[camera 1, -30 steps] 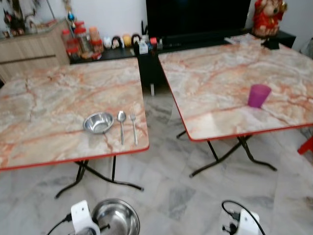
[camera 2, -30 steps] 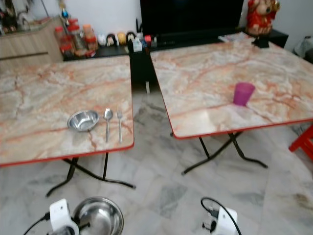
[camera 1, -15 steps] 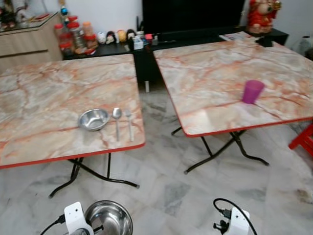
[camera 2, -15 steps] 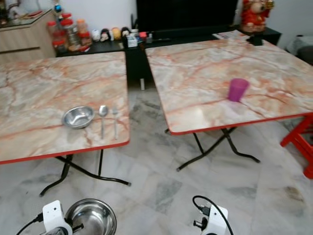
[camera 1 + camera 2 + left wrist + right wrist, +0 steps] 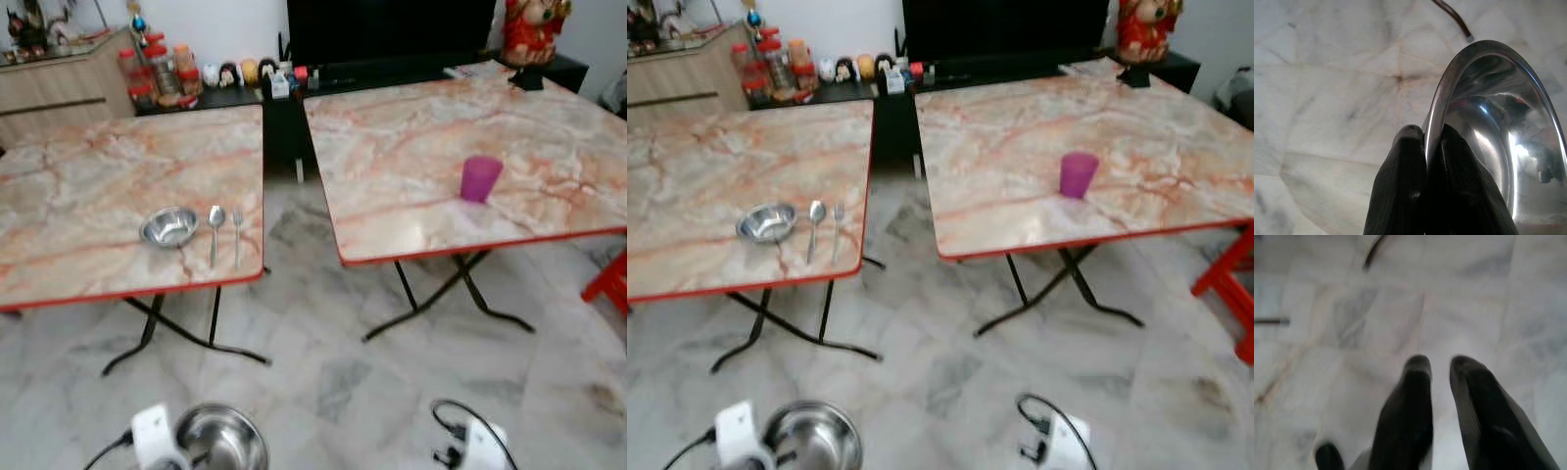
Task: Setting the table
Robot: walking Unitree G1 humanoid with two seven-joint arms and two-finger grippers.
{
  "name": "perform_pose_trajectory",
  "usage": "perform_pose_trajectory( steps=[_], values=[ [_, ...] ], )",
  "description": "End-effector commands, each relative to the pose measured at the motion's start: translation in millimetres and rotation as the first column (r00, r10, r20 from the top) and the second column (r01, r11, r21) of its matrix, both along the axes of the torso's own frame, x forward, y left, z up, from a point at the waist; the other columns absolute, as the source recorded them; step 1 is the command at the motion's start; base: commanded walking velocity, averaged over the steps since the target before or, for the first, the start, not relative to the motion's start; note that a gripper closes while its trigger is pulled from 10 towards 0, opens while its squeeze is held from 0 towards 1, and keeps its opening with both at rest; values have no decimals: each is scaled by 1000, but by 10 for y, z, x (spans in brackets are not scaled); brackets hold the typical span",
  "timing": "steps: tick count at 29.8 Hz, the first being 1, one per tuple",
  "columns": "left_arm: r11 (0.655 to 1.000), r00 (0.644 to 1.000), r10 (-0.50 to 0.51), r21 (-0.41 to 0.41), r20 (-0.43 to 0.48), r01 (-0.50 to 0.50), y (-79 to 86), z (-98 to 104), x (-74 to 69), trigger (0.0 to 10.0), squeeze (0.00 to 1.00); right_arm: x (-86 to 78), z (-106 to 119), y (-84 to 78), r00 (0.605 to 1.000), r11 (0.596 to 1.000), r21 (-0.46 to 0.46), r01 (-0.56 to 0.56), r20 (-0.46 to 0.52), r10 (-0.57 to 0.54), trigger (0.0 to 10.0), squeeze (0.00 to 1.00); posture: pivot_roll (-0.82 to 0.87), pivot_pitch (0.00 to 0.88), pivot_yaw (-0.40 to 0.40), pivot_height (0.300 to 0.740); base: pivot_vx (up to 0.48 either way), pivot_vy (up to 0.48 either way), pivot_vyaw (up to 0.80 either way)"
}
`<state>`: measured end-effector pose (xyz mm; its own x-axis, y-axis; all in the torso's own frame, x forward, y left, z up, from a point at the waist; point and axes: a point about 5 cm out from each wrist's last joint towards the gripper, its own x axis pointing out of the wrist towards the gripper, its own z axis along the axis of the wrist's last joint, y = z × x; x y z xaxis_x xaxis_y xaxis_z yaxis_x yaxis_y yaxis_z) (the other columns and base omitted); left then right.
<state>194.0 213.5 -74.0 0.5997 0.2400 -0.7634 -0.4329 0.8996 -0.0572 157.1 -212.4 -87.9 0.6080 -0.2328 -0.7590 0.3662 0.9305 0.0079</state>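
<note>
While I walk the robot back, both tables have slid further up the head views than they sat a second ago, so that is my camera shifting, not the furniture; the small bowl (image 5: 168,226), spoon (image 5: 215,231) and fork (image 5: 236,235) lie just as before near the front edge of the left table (image 5: 69,206), bowl leftmost and the two utensils side by side beside it. My left gripper (image 5: 1426,134) keeps its two fingers pinched tight on the rim of the large steel bowl (image 5: 1488,142), one finger inside the wall and one outside, and it hangs low over the marble floor (image 5: 323,372), well short of either tabletop. My right gripper (image 5: 1440,364) holds nothing, fingers slightly parted above the floor. The purple cup (image 5: 480,178) stands alone on the right table (image 5: 411,137). I judge one place already laid on the left table, and the carried bowl not yet delivered.
</note>
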Motion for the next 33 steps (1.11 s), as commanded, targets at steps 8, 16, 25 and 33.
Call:
perform_pose_trajectory(
  steps=[8, 16, 25, 33],
  values=[
    [1000, 1000, 4, 28, 8, -4, 97, 24, 2, 10000, 0, 50, 0, 106, 1000, 1000, 14, -10, 2, 9, 10000, 0, -59, 0, 42, 740, 250, -338, 262],
    [1000, 1000, 4, 21, 9, -4, 83, 24, 8, 10000, 0, 50, 2, 96, 1000, 1000, 10, -13, 1, 13, 10000, 0, -60, 0, 44, 740, 254, -241, 0],
    [1000, 1000, -1, 22, 14, 0, 71, 32, 28, 10000, 0, 60, 5, 102, 1000, 1000, 6, -23, 1, 23, 10000, 0, -64, 0, 45, 740, 139, 0, 0],
    [1000, 1000, 6, 17, 18, -6, 73, 35, 32, 10000, 0, 68, 6, 101, 1000, 1000, 6, -24, -3, 24, 10000, 0, -60, 0, 40, 740, 249, 0, 203]
  ],
)
